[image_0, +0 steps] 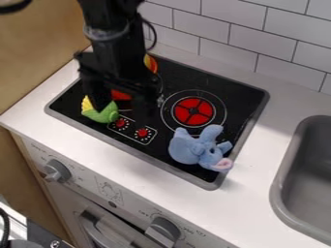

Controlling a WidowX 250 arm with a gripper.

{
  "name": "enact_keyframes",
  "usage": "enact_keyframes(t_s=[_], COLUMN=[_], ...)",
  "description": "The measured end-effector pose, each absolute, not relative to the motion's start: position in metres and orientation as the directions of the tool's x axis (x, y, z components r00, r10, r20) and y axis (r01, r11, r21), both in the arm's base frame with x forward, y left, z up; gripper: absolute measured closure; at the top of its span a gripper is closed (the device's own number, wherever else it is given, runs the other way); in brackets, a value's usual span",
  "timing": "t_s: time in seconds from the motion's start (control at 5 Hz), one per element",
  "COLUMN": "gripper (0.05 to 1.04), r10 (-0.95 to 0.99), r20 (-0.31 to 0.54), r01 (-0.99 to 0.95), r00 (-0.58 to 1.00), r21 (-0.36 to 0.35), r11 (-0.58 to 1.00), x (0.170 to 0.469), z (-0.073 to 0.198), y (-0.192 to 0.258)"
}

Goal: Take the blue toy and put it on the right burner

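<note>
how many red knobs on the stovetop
2: the left red knob, beside the green toy, and the right red knob, nearer the blue toy. The arm could hide others.

Black arm point(115, 53), chunky segments, greyish band point(107, 34) around one, cable point(154, 35) (thin, black too) looped at side.

I'm watching the white counter point(252, 206) carrying the black stove point(240, 92), with the grey sink point(278, 186) sitting to the right. On the stove, the blue toy point(188, 149) is lying just in front of the right burner point(194, 111), and the corn point(99, 115) is resting beside the red knobs point(142, 132).
</note>
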State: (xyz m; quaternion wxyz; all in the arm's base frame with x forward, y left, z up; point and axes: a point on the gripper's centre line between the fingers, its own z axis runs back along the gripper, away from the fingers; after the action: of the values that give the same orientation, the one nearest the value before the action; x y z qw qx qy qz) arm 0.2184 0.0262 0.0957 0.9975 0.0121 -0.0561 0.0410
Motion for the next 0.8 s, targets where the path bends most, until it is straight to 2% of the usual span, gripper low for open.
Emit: enact_keyframes(t_s=[0.4, 0.8], gripper=[0.085, 0.085], r10=[0.21, 0.278], r20=[0.156, 0.2], r01=[-0.214, -0.287], r00=[0.965, 0.94], r21=[0.005, 0.018], r11=[0.977, 0.958], x=[0.218, 0.23], z=[0.095, 0.085], y=[-0.026, -0.055])
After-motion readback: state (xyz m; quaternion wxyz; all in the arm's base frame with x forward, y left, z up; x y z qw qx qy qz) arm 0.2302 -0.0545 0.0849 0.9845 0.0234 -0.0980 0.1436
